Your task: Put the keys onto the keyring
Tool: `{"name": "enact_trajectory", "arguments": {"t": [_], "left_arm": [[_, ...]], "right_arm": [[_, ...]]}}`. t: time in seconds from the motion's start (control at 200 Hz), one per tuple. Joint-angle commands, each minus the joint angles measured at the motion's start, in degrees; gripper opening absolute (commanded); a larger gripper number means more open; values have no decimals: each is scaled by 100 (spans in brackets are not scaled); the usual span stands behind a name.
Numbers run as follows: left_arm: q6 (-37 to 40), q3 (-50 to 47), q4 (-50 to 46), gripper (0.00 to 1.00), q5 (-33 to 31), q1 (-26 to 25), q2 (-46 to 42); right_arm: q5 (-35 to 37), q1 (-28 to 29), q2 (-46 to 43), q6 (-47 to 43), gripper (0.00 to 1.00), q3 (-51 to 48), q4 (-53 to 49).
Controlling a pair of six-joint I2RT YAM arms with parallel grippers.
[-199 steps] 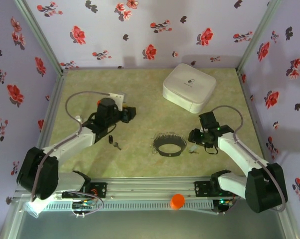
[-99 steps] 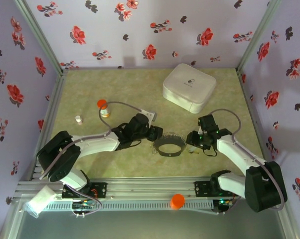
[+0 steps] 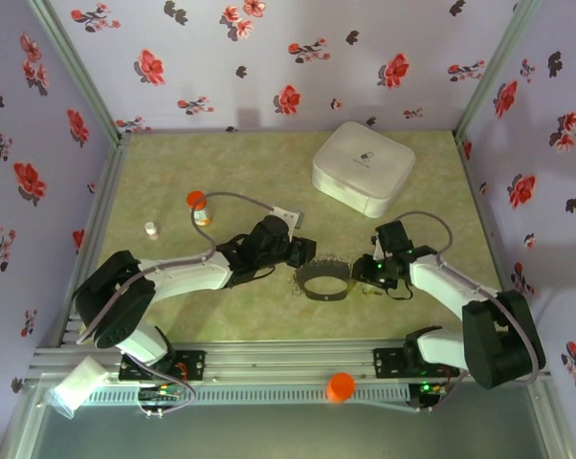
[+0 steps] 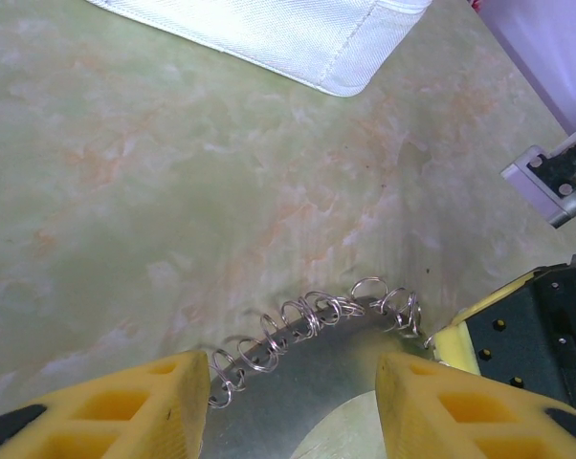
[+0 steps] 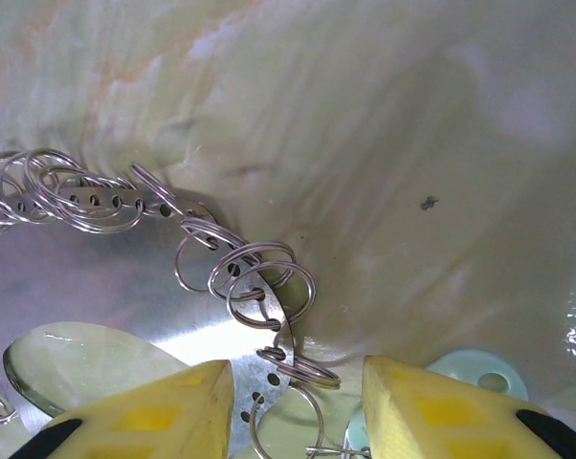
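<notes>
My left gripper (image 3: 304, 254) reaches in from the left to the keyring (image 3: 324, 292), which sits a little right of the middle of the worktop (image 3: 269, 172), nearer the near edge than the far one. The keyring is a flat grey metal band in the shape of a hoop that lies flat, with many small wire rings threaded through holes along its rim.

In my left wrist view my 2 yellow fingers (image 4: 173, 402) stand apart, clamped on nothing. The band (image 4: 307, 344) and its row of rings run across the gap between them. My right gripper (image 4: 518, 325) shows at the right of that view, just beside the end of the ring row.

My right gripper (image 3: 363, 273) meets the hoop from its right side. Its fingers (image 5: 154, 411) are also apart, and a stretch of band (image 5: 106, 277) with several loose rings lies between them. I cannot tell whether either finger touches the metal. A pale round piece with a hole (image 5: 470, 378) lies on the worktop just beside my right finger.

A white box (image 3: 363, 167) sits toward the far right corner, well apart from the hoop. An orange-capped vial (image 3: 200, 206) stands toward the left edge.
</notes>
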Motion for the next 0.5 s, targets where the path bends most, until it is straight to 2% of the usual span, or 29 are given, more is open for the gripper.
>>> {"name": "enact_trajectory", "arguments": {"t": [0.0, 0.085, 0.35, 0.495], "left_arm": [[-67, 49, 73, 49, -169, -52, -37], [-45, 33, 83, 49, -178, -56, -46], [31, 0, 82, 49, -210, -57, -96], [30, 22, 83, 49, -222, -57, -74]], "right_arm": [[72, 74, 118, -130, 39, 4, 92], [105, 105, 227, -157, 38, 40, 114], [176, 195, 321, -184, 23, 115, 133], [200, 290, 343, -219, 21, 179, 100]]}}
